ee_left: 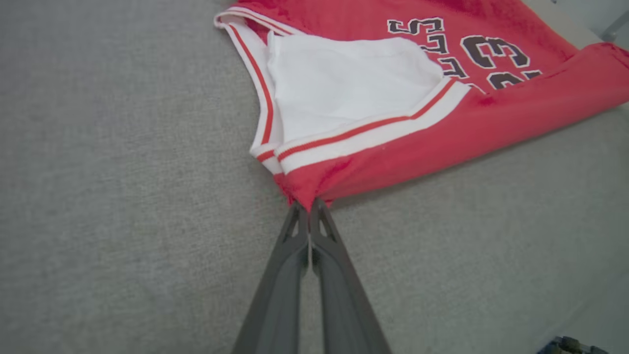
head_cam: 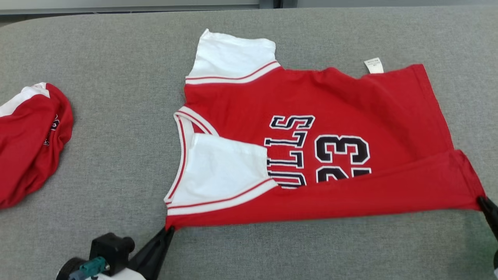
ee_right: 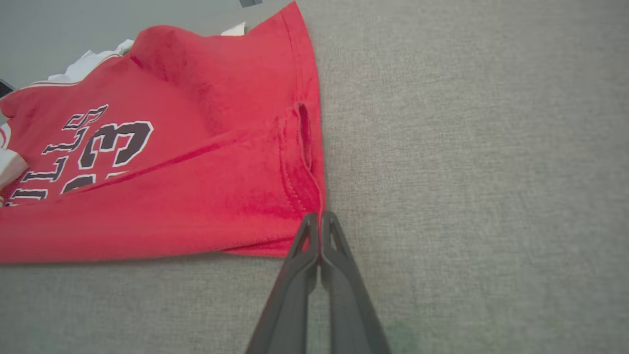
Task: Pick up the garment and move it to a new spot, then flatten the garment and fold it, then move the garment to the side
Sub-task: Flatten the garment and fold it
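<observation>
— Are both holding it?
— Yes. The left gripper (head_cam: 169,230) is clamped on the garment's (head_cam: 330,116) near-left corner and the right gripper (head_cam: 480,200) on its near-right hem corner. It lies mid-table (head_cam: 116,155).
— What's the risk?
— I'd say those thin bites could slip if the pull is uneven, leaving the fold crooked.

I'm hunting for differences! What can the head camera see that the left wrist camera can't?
Head view's extras: a crumpled red-and-white garment at the left and a small white label. Left wrist view's extra: the cut-out slots in the left jaws, shut on a corner of the red-and-white basketball jersey. Shared: that jersey, its black lettering, the grey fabric tabletop.
</observation>
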